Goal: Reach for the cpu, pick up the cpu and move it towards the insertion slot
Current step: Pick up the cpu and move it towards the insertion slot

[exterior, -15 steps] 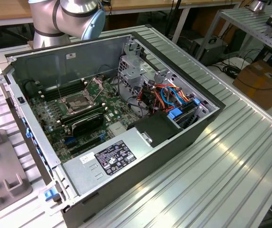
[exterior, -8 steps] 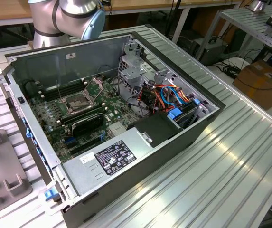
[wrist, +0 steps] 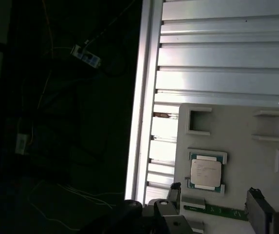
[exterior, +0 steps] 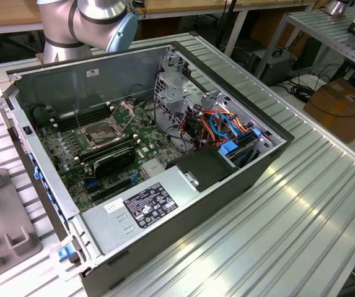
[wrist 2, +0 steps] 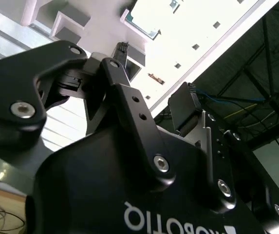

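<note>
- The gripper (wrist: pixel 214 191) is spread wide in the first wrist view and has nothing in its grasp. Its two black fingers (wrist: pixel 174 195) stand well apart.
- The cpu (wrist: pixel 206 173) lies just past the fingertips, in line with the gap between them. It is flat with its silver lid up, and neither finger touches it.
- The cpu sits in a square recess of a pale grey tray (wrist: pixel 236 131), which has other raised pockets moulded into it.
- The tray rests on the ribbed metal desk (wrist: pixel 217 53), close to one of its edges. Past that edge is the dark floor (wrist: pixel 56 122).
- In the exterior view the tray is at the desk's near side, on the exterior view's left, just beside the open computer case (exterior: pixel 227 192).
- Inside the case, the power supply (exterior: pixel 143 207) with its label is nearest, and the green board lies behind it.
- The insertion slot (exterior: pixel 100 133) is on that board toward the case's far wall, well apart from the tray. Its steel bracket (exterior: pixel 126 111) is tilted up.
- The arm (exterior: pixel 84 21) stands by the desk's far edge, behind the case.
- A cardboard box (exterior: pixel 344 105) sits beyond the desk on the exterior view's right.
</note>
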Controlling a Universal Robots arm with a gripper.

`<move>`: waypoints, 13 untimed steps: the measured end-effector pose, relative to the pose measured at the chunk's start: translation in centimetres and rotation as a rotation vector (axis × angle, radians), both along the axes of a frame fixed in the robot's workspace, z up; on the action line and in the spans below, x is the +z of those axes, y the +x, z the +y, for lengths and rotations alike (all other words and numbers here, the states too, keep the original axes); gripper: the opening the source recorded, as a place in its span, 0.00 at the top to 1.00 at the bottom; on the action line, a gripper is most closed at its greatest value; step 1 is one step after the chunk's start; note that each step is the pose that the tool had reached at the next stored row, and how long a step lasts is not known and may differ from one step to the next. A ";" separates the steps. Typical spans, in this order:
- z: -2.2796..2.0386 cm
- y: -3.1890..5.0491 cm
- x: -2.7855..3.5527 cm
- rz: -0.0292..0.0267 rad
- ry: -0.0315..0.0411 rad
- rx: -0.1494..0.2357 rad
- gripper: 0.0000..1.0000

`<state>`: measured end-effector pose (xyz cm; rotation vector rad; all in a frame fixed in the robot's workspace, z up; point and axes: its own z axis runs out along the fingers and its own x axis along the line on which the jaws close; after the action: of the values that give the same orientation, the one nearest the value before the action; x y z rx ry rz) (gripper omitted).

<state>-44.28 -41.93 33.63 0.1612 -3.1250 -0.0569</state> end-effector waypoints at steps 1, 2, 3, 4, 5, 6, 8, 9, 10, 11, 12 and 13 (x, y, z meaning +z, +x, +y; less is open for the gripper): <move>-0.23 -0.01 -0.07 0.0002 0.0025 0.000 0.38; -0.53 -0.04 -0.21 0.0002 0.0091 0.002 0.38; -0.63 -0.04 -0.31 0.0003 0.0154 0.003 0.38; -0.75 -0.04 -0.42 0.0002 0.0198 0.004 0.38; -0.78 -0.04 -0.51 0.0001 0.0207 0.004 0.38; -0.80 -0.05 -0.60 0.0002 0.0212 0.005 0.38; -0.84 -0.04 -0.70 0.0004 0.0213 0.006 0.38; -0.85 -0.04 -0.78 0.0003 0.0216 0.006 0.38; -0.86 -0.04 -0.83 0.0004 0.0224 0.006 0.38; -0.90 -0.04 -0.87 0.0004 0.0243 0.007 0.38; -0.96 -0.03 -0.92 0.0003 0.0264 0.007 0.38; -0.98 -0.04 -0.97 0.0001 0.0276 0.007 0.38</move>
<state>-44.32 -42.92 32.66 0.1722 -3.1246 -0.0999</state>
